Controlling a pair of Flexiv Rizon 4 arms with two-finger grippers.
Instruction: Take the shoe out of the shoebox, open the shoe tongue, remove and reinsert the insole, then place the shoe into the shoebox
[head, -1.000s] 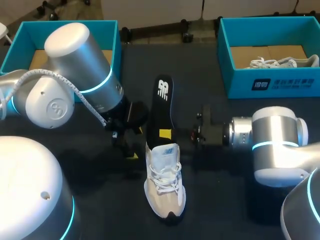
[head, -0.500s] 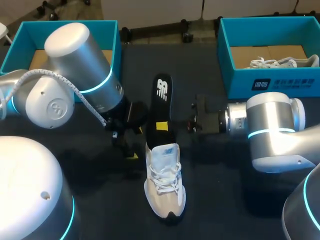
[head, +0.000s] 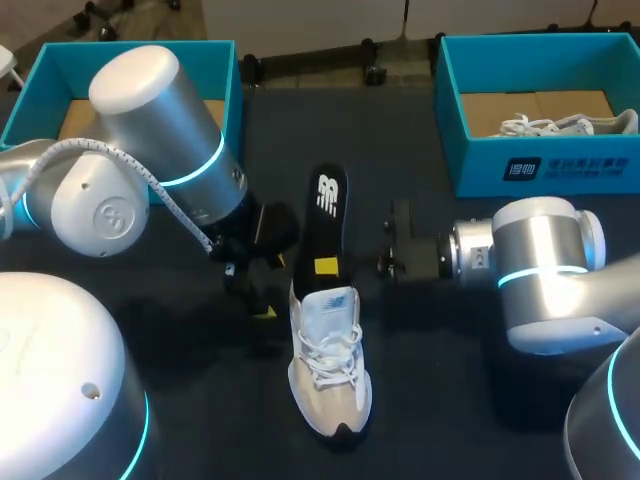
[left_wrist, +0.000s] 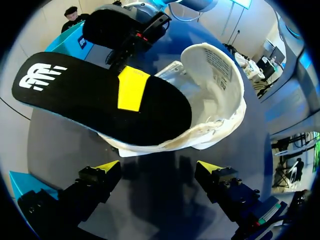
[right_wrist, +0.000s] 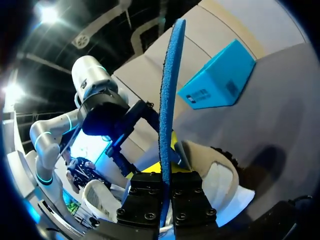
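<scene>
A beige and white shoe (head: 328, 365) lies mid-table, toe toward the front edge. Its black insole (head: 326, 222) sticks out of the heel opening and slants up and back. My right gripper (head: 327, 266) comes in from the right and is shut on the insole's edge; the right wrist view shows the insole (right_wrist: 168, 95) edge-on, clamped in the right gripper (right_wrist: 163, 192), with the shoe (right_wrist: 222, 182) below. My left gripper (left_wrist: 159, 169) stands open just left of the shoe's heel (left_wrist: 212, 95), beside the insole (left_wrist: 95, 100), touching neither. In the head view the left gripper (head: 262, 298) sits left of the heel.
A teal shoebox (head: 222, 62) stands at the back left, partly behind my left arm. A second teal box (head: 520, 170) at the back right holds another white shoe (head: 560, 125). Dark bare table surrounds the shoe.
My right gripper has closed on the insole and shifted it slightly toward the shoe. The left arm and the shoe have stayed put.
</scene>
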